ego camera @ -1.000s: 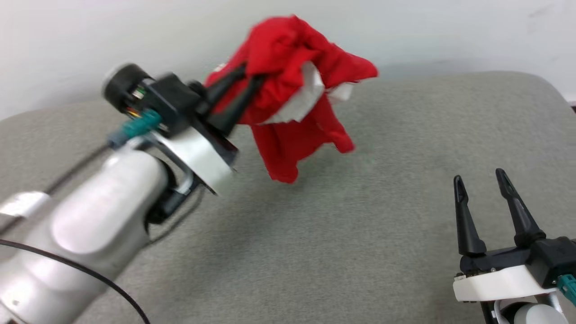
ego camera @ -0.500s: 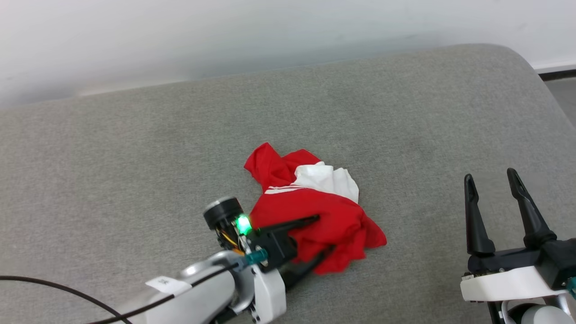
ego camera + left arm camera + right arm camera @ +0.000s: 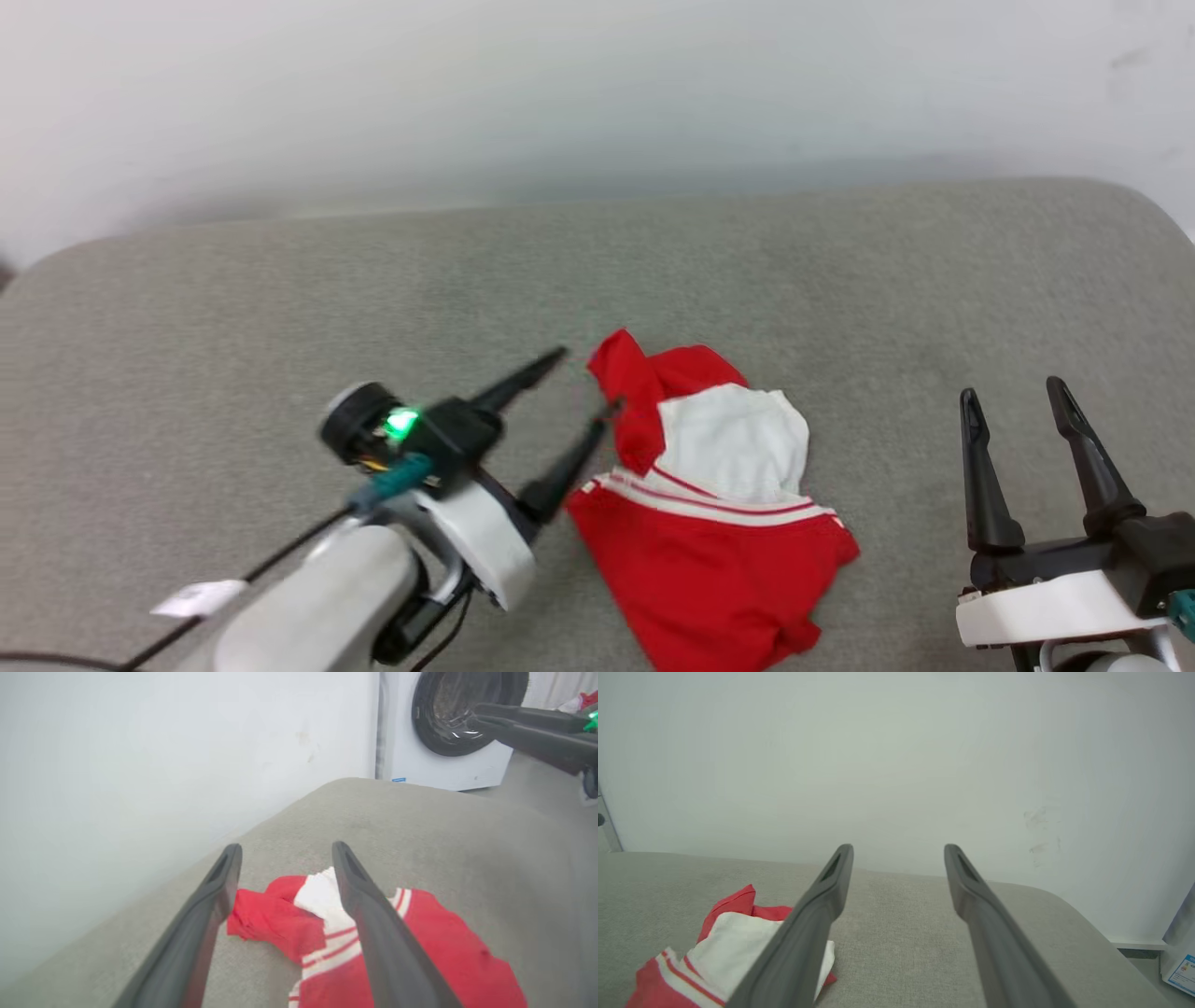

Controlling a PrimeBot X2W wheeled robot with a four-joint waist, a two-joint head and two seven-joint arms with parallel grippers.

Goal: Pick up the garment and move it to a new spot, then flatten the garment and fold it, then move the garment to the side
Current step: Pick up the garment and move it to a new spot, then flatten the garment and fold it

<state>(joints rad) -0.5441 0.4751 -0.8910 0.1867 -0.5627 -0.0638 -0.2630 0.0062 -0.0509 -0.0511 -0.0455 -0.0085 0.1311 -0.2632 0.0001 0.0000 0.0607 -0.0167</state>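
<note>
The garment (image 3: 719,551), a red shirt with a white sleeve and red-and-white stripe trim, lies crumpled on the grey cushion (image 3: 280,308) at the lower middle of the head view. It also appears in the left wrist view as the garment (image 3: 444,961) and at the lower left of the right wrist view as the garment (image 3: 724,942). My left gripper (image 3: 588,378) stands open just left of it, its fingers empty and clear of the cloth. My right gripper (image 3: 1013,392) is open and empty at the lower right, well apart from the shirt.
A pale wall (image 3: 597,84) runs behind the cushion. A white washing machine (image 3: 448,732) with a dark round door stands past the cushion's end in the left wrist view. Bare cushion surrounds the shirt.
My left gripper carried the shirt down from the air to the cushion, opened, let it go and drew back to the left. The head camera shifted. The right gripper stayed put.
</note>
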